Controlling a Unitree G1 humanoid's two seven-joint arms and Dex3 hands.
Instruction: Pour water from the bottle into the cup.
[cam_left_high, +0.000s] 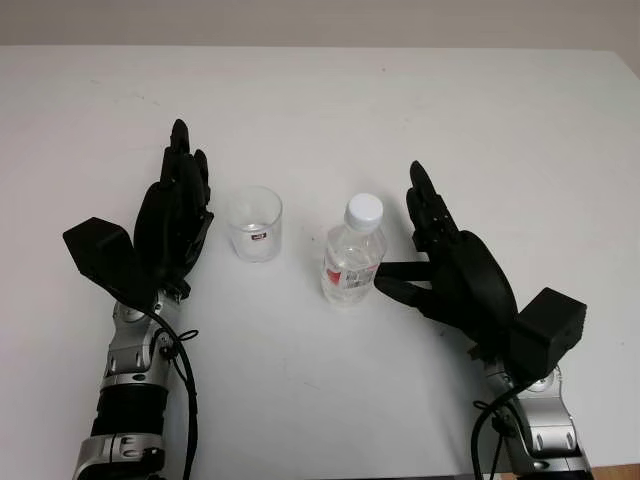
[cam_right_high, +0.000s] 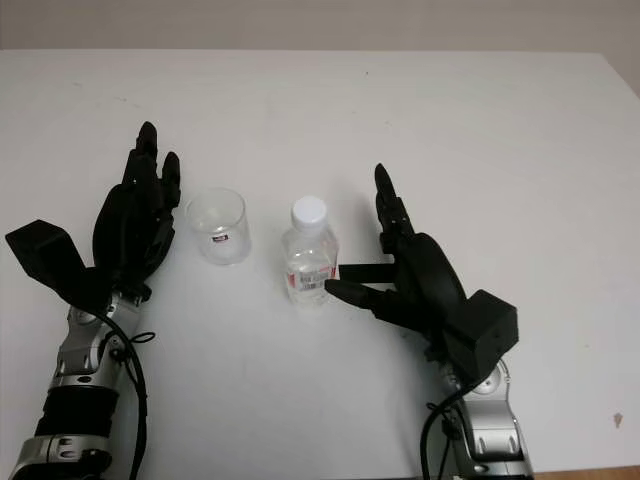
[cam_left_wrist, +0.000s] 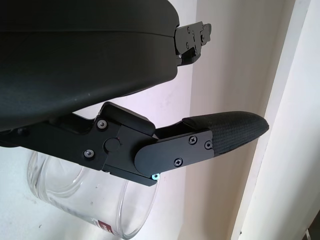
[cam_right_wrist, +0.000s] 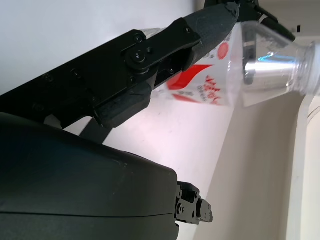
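Two hands flank the targets on the table (cam_left_high: 420, 110). Capped bottle (cam_left_high: 352, 262) stands upright at centre, cup (cam_left_high: 254, 224) at its 9 o'clock. Right hand (cam_left_high: 445, 265) at bottle's 3 o'clock, open, thumb reaching toward the label, likely pre-grasp. Left hand (cam_left_high: 175, 215) open beside cup, probably to steady it. Right wrist view shows a fingertip (cam_right_wrist: 212, 22) at the label; contact unclear.

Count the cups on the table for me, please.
1. A clear cup stands upright between the open left hand and the capped bottle, apart from both. Nothing suggests any hidden.
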